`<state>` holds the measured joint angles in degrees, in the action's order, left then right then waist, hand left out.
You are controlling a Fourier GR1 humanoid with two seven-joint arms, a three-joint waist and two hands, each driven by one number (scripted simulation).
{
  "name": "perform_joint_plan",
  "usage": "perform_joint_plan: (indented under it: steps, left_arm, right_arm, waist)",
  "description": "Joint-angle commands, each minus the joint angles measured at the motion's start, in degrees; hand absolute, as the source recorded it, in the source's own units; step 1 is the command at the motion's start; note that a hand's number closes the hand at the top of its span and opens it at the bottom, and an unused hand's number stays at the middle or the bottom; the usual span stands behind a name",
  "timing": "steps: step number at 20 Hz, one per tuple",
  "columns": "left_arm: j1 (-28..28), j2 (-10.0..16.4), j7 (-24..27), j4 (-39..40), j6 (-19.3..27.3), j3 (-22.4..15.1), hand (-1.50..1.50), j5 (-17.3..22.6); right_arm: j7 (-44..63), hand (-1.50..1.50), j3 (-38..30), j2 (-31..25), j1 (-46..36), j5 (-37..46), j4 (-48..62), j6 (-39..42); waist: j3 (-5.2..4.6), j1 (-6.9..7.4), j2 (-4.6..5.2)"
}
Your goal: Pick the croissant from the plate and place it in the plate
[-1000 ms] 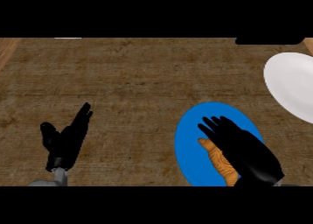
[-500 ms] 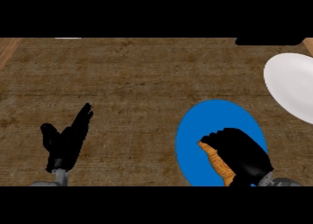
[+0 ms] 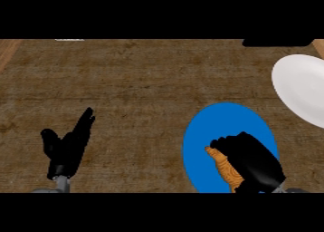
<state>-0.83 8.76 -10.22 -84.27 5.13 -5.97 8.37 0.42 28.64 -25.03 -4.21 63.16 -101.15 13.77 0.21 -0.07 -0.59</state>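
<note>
Croissant point(image 3: 223, 168), golden brown, shows over the near part of the blue plate point(image 3: 225, 127), its left side and far tip in view and the rest hidden under the right hand point(image 3: 254, 161). That hand comes in from the counter's near edge and lies over the croissant with its fingers curled down round the pastry's far end, so it has hold of it. Whether the croissant rests on the plate or is raised off it cannot be told from this steep view. The blue plate sits close to the counter's near edge, toward the near right corner, and its far half shows plain blue. Well apart from it, at the counter's right edge and farther back, is the white plate point(image 3: 305, 90), partly cut off by the view's side. The counter point(image 3: 145, 90) has a brown, wood-grain top. By the near edge, left of the middle, the left hand point(image 3: 66, 147) rests open, fingers straight and pointing toward the far edge, thumb held apart, holding nothing. At the far edge a dark object point(image 3: 275, 42) shows by the far right corner and a small pale object point(image 3: 69, 40) toward the far left; what they are cannot be told.
</note>
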Motion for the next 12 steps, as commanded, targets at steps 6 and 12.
perform_joint_plan:
  steps: [6,12]
  left_arm:
    - [-1.61,0.18,-2.87,-0.07,0.19,1.20,0.00,1.16]
    - [-3.06,0.20,-2.98,0.06,-0.57,-0.19,0.00,0.05]
  right_arm:
    - [-7.34,1.50,-10.52,0.40,21.36,-16.11,-13.92,-14.38]
    - [-11.19,1.50,-19.47,2.48,29.58,-25.48,-22.87,-21.69]
  waist:
    - [-0.09,-2.32,0.24]
    - [-0.12,-1.77,0.32]
